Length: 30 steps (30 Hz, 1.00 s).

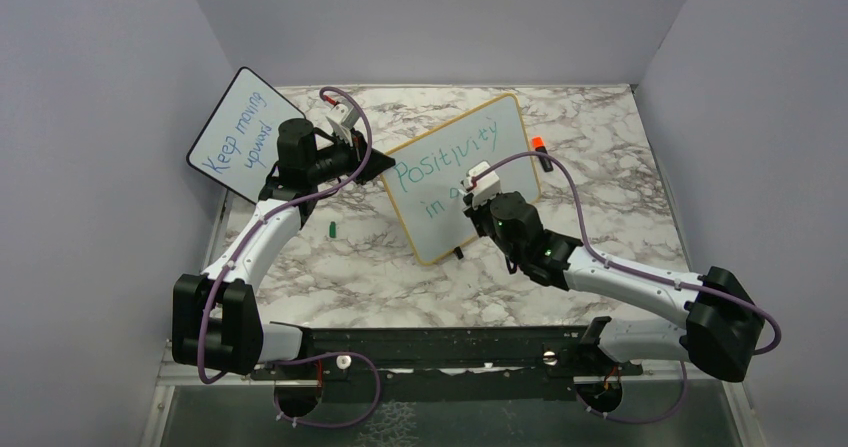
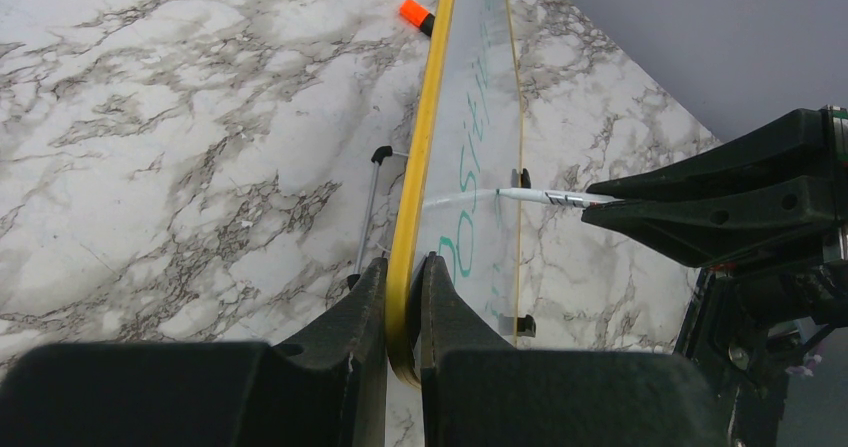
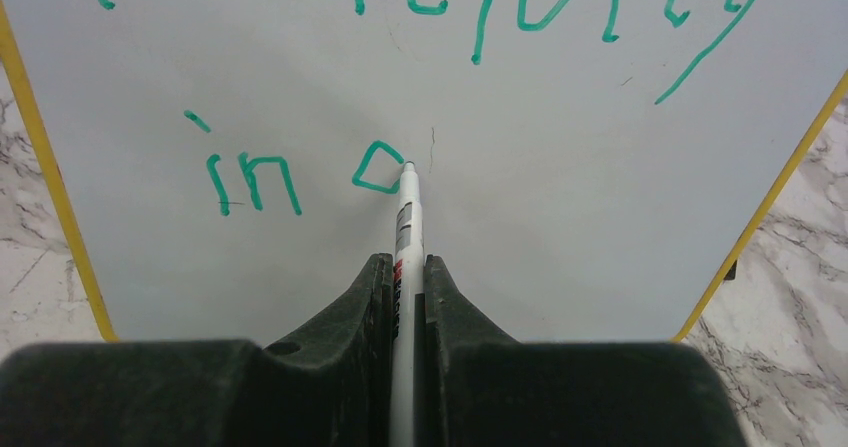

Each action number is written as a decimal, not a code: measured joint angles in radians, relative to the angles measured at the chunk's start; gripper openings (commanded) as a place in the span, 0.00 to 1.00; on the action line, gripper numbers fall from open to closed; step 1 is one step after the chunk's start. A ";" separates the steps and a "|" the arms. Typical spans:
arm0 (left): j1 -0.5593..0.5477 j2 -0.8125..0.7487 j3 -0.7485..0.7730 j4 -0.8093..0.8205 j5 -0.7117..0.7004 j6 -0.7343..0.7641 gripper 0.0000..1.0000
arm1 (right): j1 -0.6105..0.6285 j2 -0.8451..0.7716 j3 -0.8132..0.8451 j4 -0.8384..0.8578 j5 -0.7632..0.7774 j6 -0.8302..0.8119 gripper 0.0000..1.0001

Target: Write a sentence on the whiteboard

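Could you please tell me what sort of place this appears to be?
Probably a robot test cell in a lab: a marble-patterned table boxed in by plain grey walls, two arms mounted on a rail at its near edge, and a whiteboard held by the left hand while the right hand holds a pen.

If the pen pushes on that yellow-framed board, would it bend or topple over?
Probably stiff: the whiteboard looks flat seen edge-on. Likely light and tippy: only a thin wire prop backs it, which may be why the left gripper pinches its frame while the right gripper presses the marker on it.
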 measured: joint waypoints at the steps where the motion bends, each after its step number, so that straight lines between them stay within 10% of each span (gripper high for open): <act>1: 0.000 0.000 0.000 0.000 0.000 0.000 0.00 | -0.001 0.000 0.001 0.000 -0.001 0.000 0.00; 30: 0.000 0.000 0.000 0.000 0.000 0.000 0.00 | -0.004 -0.006 -0.003 -0.037 -0.002 0.019 0.00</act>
